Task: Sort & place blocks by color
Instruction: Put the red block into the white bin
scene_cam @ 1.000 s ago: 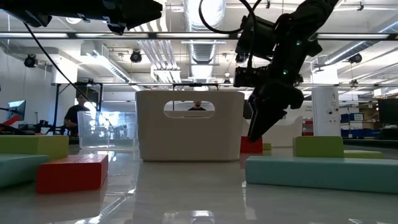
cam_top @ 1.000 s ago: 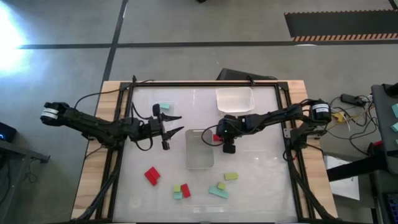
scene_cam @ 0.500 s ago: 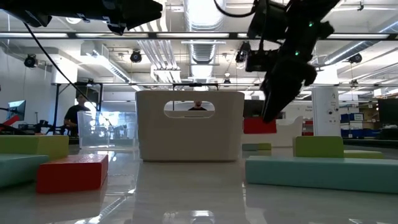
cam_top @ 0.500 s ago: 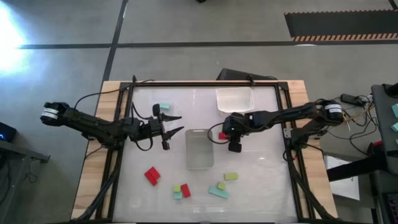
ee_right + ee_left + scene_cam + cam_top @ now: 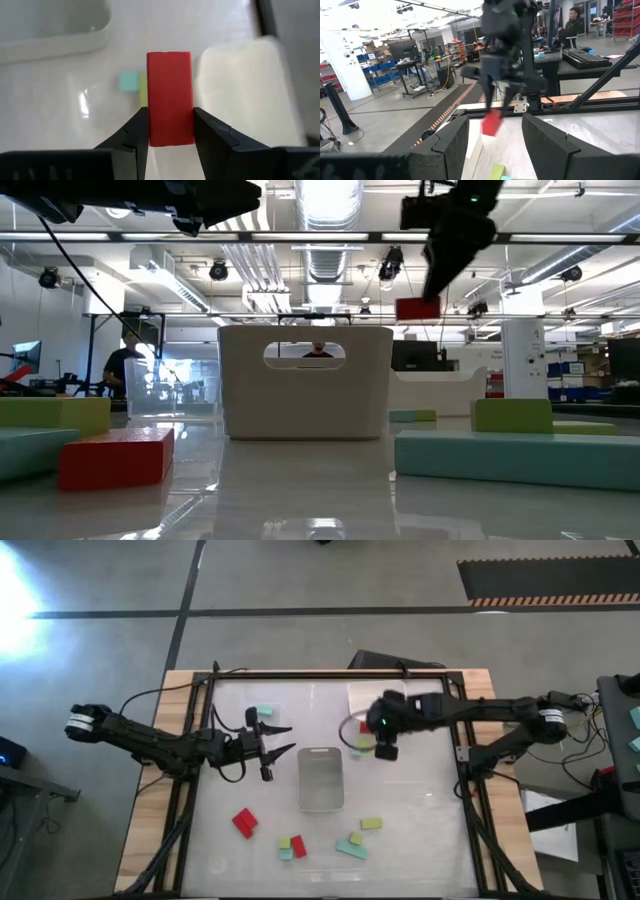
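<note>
Red block (image 5: 169,97) is pinched between the right gripper's (image 5: 169,131) fingers in the right wrist view, above the table. High view: right gripper (image 5: 385,745) hangs beside the far white tray (image 5: 375,695); left gripper (image 5: 278,738) waits spread, empty. Low view: block (image 5: 417,308) is carried high, seemingly beyond the near bin (image 5: 305,380). Release is best made once centred over the chosen tray.

From above, the right gripper (image 5: 385,747) covers part of the red block (image 5: 169,97) it grips and part of the far white tray (image 5: 362,696) — in the low view the arm runs off the top edge, and the white bin (image 5: 304,382) hides the table behind it.
</note>
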Tool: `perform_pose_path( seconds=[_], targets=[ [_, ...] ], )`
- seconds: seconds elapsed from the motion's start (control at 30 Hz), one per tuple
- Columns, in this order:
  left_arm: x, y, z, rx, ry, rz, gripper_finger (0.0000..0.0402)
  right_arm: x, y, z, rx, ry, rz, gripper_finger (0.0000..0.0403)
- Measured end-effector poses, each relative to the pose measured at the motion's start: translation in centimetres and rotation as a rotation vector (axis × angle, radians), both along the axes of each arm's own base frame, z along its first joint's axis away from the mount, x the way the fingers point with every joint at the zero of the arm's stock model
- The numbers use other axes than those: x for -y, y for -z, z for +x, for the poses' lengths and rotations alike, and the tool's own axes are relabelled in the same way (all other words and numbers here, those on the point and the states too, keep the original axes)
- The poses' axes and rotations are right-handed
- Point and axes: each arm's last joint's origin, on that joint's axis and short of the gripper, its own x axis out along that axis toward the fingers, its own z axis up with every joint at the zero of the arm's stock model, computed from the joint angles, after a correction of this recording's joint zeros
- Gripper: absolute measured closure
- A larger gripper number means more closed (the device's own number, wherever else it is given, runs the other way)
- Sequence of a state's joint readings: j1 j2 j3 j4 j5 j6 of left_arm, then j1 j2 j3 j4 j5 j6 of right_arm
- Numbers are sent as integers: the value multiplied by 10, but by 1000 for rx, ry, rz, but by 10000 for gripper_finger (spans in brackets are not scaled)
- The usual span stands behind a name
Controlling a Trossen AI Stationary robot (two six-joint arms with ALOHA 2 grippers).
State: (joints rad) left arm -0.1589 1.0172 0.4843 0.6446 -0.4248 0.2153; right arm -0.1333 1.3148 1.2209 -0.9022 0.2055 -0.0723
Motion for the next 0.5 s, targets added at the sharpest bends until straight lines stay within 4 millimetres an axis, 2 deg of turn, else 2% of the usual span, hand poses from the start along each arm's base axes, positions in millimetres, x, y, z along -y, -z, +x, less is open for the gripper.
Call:
perform_pose_path(
  seconds=[0.2,0.5],
  targets=[
    [0,0,0,2,0,0,233,49,-8,9,-50,-82,-85,290],
    [0,0,0,-4,0,0,233,123,21,-8,-95,-10,38,291]
  ],
)
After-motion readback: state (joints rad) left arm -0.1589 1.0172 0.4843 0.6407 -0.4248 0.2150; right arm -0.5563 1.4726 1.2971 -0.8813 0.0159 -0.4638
